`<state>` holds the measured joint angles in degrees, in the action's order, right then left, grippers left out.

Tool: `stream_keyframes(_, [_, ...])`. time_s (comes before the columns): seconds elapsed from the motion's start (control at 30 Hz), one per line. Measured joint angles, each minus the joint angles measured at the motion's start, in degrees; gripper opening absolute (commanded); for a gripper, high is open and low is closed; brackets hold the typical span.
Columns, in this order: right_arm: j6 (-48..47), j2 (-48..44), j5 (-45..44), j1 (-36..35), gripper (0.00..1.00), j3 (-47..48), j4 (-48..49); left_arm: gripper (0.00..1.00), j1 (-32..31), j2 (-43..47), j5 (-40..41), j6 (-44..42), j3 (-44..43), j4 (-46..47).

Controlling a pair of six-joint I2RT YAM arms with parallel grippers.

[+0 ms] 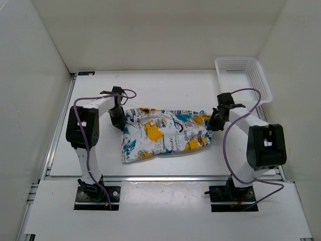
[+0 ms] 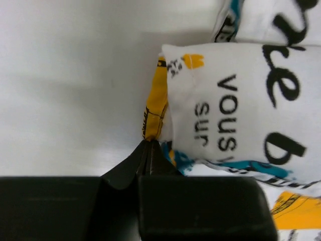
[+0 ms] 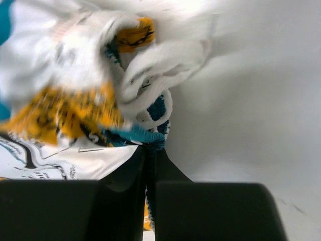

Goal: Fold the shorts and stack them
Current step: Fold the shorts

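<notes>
Shorts (image 1: 163,134): at mid-table, lying crumpled and roughly flat, long axis running from 9 to 3 o'clock, wider end sagging toward 7 o'clock.
Left gripper (image 1: 119,119): at the 9 o'clock end of the cloth, on its far corner; jaws closed, pinching only a thin yellow-orange edge of the fabric (image 2: 155,108), as seen from the left wrist.
Right gripper (image 1: 213,122): at the 3 o'clock end; jaws closed on a bunched teal-and-white hem (image 3: 145,135), close-up blurred above the pinch.
Done so far: both ends of the garment taken hold of, one by each arm.
Not yet done: no clean fold visible; print wrinkled and bunched, edges uneven; no stack or second garment in view.
Progress, as judged: early, at the grasp before the first fold; flattening, folding and stacking all left.
Basket (image 1: 246,78): white plastic mesh, at the 1 o'clock corner of the table (image 1: 90,165), beyond the right arm, well apart from the cloth.
Cables (image 1: 83,128): purple loops over each arm, the right one arching near the basket's near rim.
In the way: basket and right cable loop nearest any outward swing of the right arm; white walls close at 9 and 3 o'clock.
Risk, as judged: slim left pinch likely to slip under tension.
</notes>
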<state>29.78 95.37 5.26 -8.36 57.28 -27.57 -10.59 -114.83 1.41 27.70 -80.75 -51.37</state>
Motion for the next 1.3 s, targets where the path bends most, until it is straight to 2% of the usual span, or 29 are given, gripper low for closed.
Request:
stream_keyframes(0.2, [-1.4,-12.3,-7.0,-0.2,0.0,0.4,-6.2,0.1,-3.2,8.7,-0.8,1.6,10.7,0.3])
stream_keyframes(0.37, [-2.3,-15.1,-10.7,-3.0,0.0,5.3,-11.8,0.1,-3.8,15.3,-2.3,2.3,13.7,0.1])
stream_keyframes(0.53, [-1.7,-15.1,-13.7,-11.1,0.0,12.2,-16.1,0.1,-4.0,13.7,-3.8,2.6,14.2,2.3])
stream_keyframes(0.67, [-0.2,-14.4,-16.2,-20.8,0.0,18.9,-18.2,0.1,-4.3,9.2,-5.2,2.7,14.2,3.6])
stream_keyframes(0.83, [1.8,-9.2,-18.6,-34.0,0.0,27.0,-19.4,0.1,-4.3,8.5,-6.5,2.7,13.3,3.3])
stream_keyframes(1.03, [3.1,4.5,-20.7,-47.5,0.0,37.8,-20.2,0.1,-4.3,8.5,-7.0,2.7,13.2,3.5])
stream_keyframes(1.3, [2.9,20.7,-21.0,-55.4,0.0,50.3,-20.8,0.1,-4.3,8.5,-7.0,2.8,13.2,3.5])
